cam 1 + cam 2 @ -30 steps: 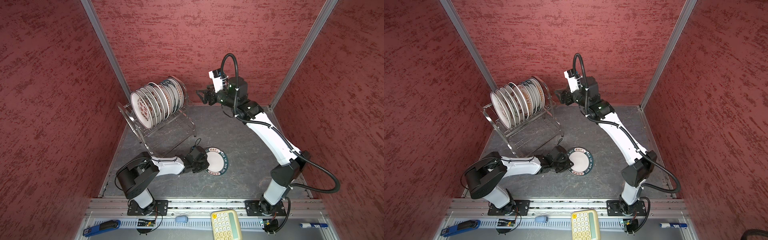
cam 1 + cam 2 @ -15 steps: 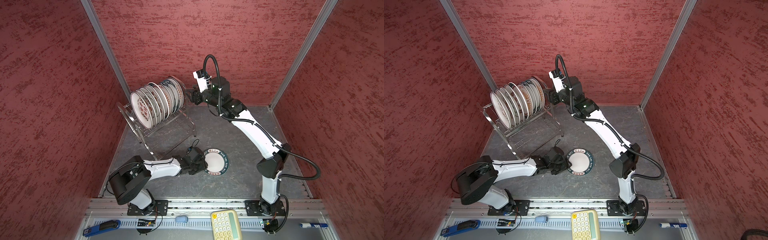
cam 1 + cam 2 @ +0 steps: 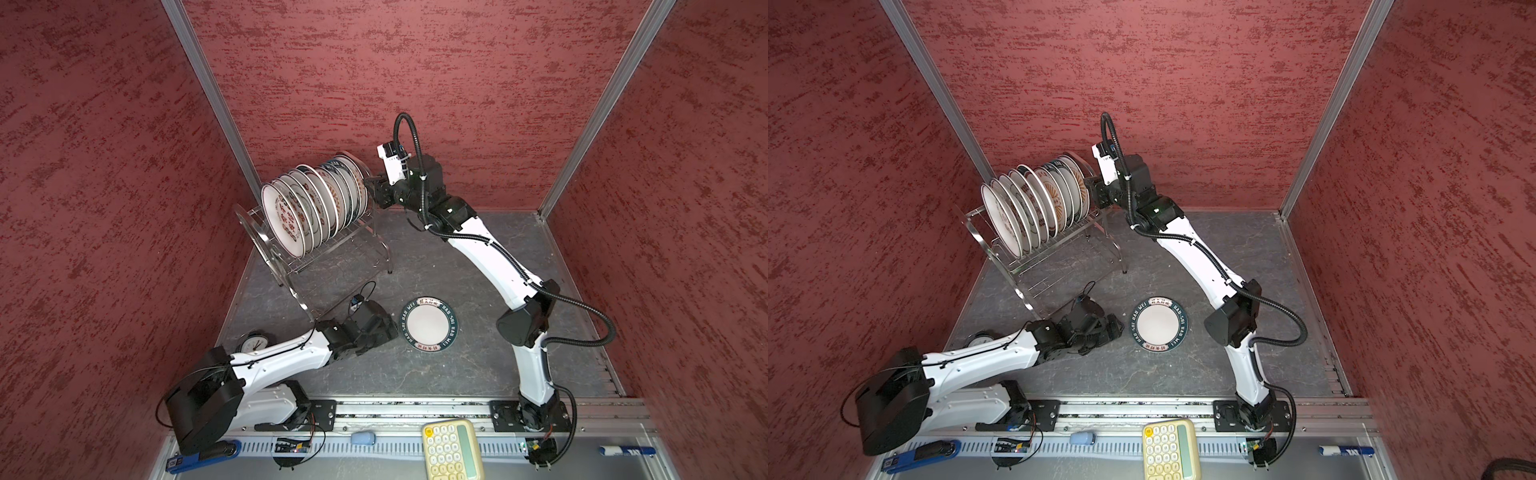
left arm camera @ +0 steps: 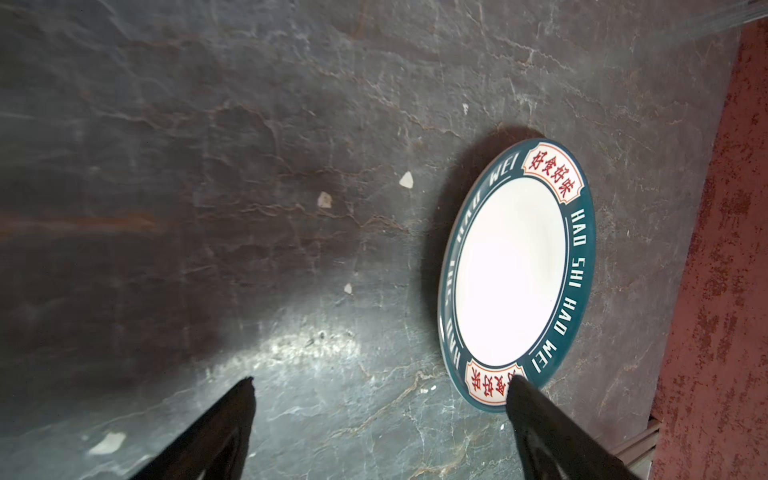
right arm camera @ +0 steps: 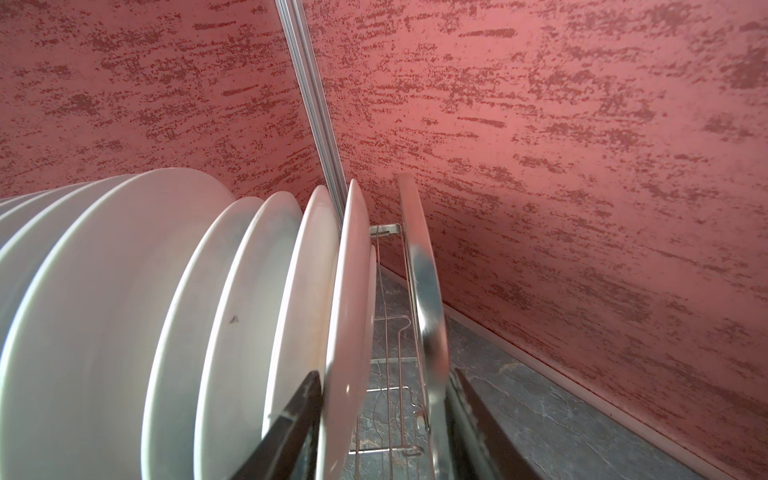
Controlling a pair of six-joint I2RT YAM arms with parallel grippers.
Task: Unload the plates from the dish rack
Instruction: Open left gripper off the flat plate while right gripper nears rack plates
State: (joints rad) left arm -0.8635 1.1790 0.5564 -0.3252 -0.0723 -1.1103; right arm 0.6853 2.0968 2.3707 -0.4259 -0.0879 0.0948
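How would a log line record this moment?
left gripper: open beside teal-rimmed plate, flat on table | right gripper: jaws astride end plate and rack handle, grip unclear

Bright, soft light; the teal-rimmed plate (image 4: 509,270) glares white, the dish rack (image 5: 424,299) blurs close up.

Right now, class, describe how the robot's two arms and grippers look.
Left arm and right arm: white shells, black joints. A black ribbed hose loops along the right arm, which carries a white wrist block. Left gripper and right gripper have dark tapering fingers.
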